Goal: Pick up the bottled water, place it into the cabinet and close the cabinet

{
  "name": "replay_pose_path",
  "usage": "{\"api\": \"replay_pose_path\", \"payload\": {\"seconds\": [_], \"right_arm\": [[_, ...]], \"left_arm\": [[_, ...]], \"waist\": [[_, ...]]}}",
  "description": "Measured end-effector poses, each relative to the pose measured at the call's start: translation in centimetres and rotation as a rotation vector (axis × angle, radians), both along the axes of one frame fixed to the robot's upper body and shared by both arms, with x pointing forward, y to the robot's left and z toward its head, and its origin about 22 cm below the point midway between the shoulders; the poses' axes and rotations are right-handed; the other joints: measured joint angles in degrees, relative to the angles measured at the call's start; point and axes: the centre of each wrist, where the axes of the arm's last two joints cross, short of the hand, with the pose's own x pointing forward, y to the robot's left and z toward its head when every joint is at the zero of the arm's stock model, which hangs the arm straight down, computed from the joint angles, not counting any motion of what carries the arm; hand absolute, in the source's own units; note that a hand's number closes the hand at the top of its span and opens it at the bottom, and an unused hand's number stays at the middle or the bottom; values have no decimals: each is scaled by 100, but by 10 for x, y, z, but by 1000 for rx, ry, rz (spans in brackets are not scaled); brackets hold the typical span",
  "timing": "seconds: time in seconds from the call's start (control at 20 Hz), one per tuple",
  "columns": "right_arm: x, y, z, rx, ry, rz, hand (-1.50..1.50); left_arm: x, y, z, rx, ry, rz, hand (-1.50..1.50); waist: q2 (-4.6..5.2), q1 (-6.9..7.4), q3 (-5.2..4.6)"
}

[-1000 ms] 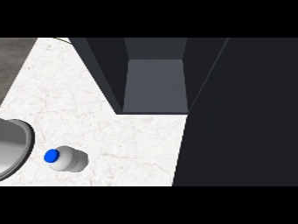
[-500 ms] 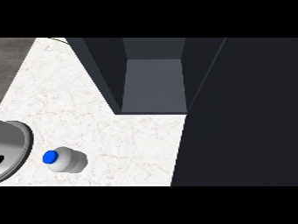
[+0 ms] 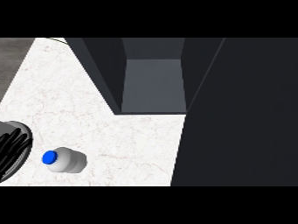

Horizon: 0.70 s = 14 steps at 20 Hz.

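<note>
A small white water bottle (image 3: 64,160) with a blue cap stands on the white marble counter (image 3: 99,131) at the lower left. My left hand (image 3: 8,148) shows at the left edge, black fingers close together, just left of the bottle and apart from it. The dark cabinet (image 3: 151,83) stands open at the back, its grey inner shelf visible. The right hand does not show.
The cabinet's open door (image 3: 248,113) fills the right side as a large dark panel reaching down to the lower edge. Left of the counter lies a grey floor strip (image 3: 3,65).
My left hand has reached in and the black fingers have come into view at the left edge, closer to the bottle. The bottle and cabinet have not moved.
</note>
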Motion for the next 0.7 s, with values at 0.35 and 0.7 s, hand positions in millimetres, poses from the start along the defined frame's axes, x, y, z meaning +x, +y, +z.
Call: {"api": "replay_pose_path", "payload": {"seconds": [0.35, 0.7], "right_arm": [[2, 2, 2, -3, -1, -2, -150], [4, 4, 4, -13, -4, -7, -150]], "left_arm": [[16, 11, -45, 32, 75, 16, -150], [33, 12, -84, 56, 144, 38, -150]], "waist": [[4, -6, -3], [7, -7, -3]]}}
